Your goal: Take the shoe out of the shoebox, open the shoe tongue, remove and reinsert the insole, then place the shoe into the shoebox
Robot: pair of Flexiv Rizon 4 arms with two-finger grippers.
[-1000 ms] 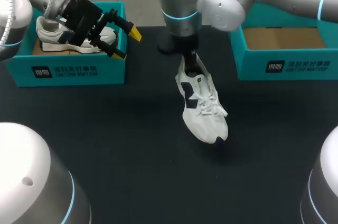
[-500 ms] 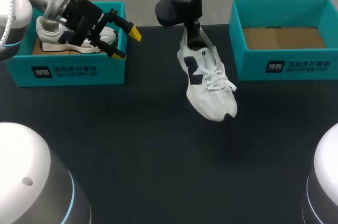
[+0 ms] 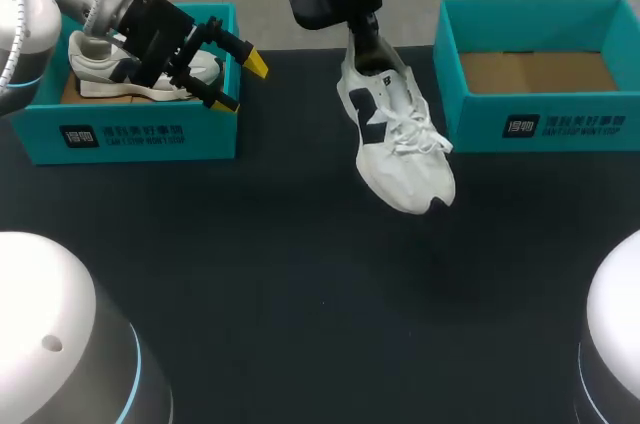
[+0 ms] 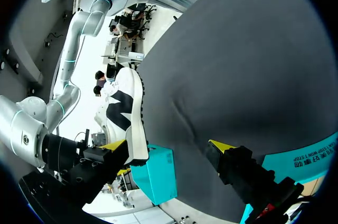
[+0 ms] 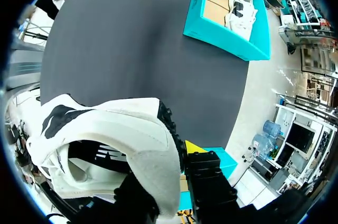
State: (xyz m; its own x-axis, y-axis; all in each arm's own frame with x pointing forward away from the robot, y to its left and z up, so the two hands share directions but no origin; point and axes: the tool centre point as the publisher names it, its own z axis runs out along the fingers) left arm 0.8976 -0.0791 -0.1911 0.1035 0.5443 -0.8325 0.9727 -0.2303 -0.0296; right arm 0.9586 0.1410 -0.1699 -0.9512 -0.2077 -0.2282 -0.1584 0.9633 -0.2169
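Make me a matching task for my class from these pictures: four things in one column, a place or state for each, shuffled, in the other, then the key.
Things
1. middle shoe
2. left-hand shoe
3. right shoebox
4. left jaws

States
A. open, holding nothing, by the left shoebox
B. brown floor showing
C. hangs toe down over the table, held at the heel by the right jaws
D. lies in the left shoebox

Pairs: 1-C, 2-D, 3-B, 4-A
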